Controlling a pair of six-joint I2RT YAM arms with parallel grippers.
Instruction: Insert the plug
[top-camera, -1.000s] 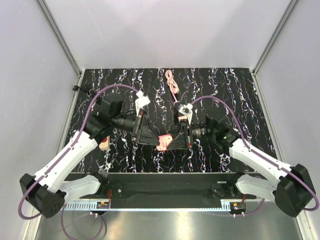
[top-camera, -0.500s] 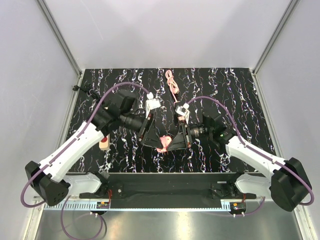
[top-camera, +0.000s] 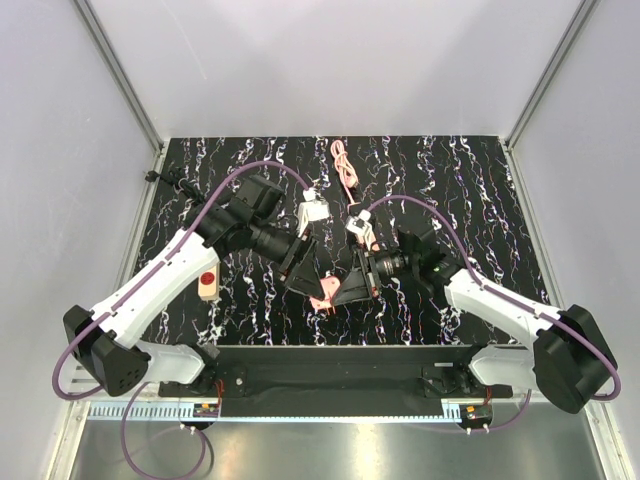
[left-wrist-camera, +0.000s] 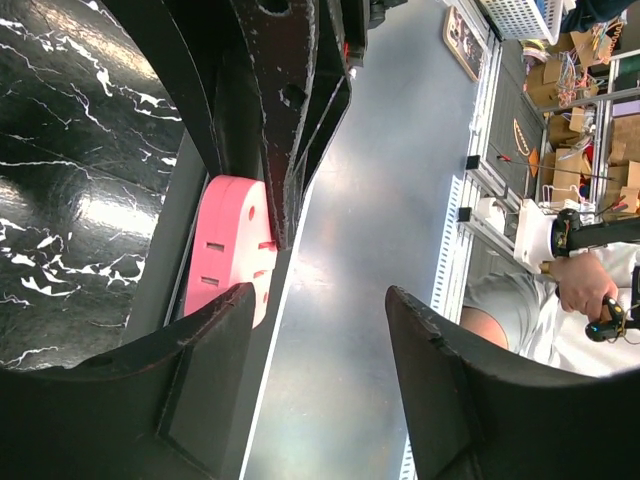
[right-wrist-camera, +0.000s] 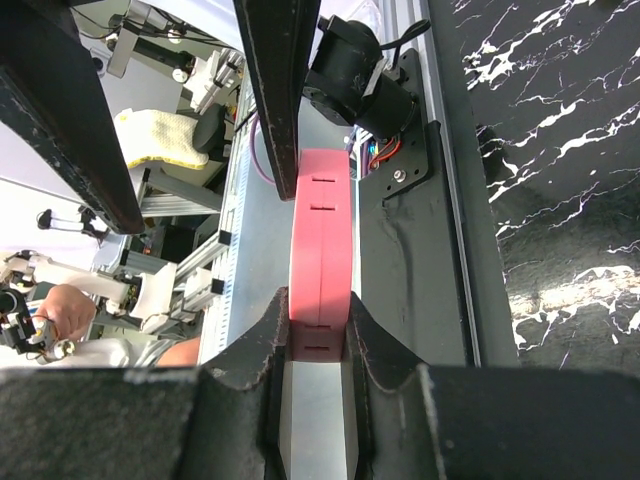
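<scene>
The right gripper (top-camera: 338, 289) is clamping the small pink blocky plug (top-camera: 322, 292) and holding it raised above the black, white-veined marble-pattern table (top-camera: 450, 190), in the near-centre area between the two arms. In the right wrist view, the plug (right-wrist-camera: 321, 250) is standing edge-on. Its lower end is sitting pinched between the two black fingers (right-wrist-camera: 268, 345) of the right gripper (right-wrist-camera: 318, 338), and narrow slots are showing along the exposed edge.

The left gripper (top-camera: 303, 280) is pointing toward the plug from the left side. In the left wrist view, the jaws of the left gripper (left-wrist-camera: 320, 300) are standing wide apart and are gripping nothing. The plug (left-wrist-camera: 228, 250) is showing a flat pink face with rounded corners and several short slots. It is lying just beyond the tip of one left finger (left-wrist-camera: 200, 370), outside the gap between the two fingers. Whether that finger is touching the plug cannot be told. The black fingers of the right gripper are bracketing the plug on both sides in this view.

A beige power strip with a red socket (top-camera: 207, 285) is resting on the table, partly covered by the left forearm. A coiled pink cord (top-camera: 346, 168) is lying near the far edge of the table, well apart from the plug.
</scene>
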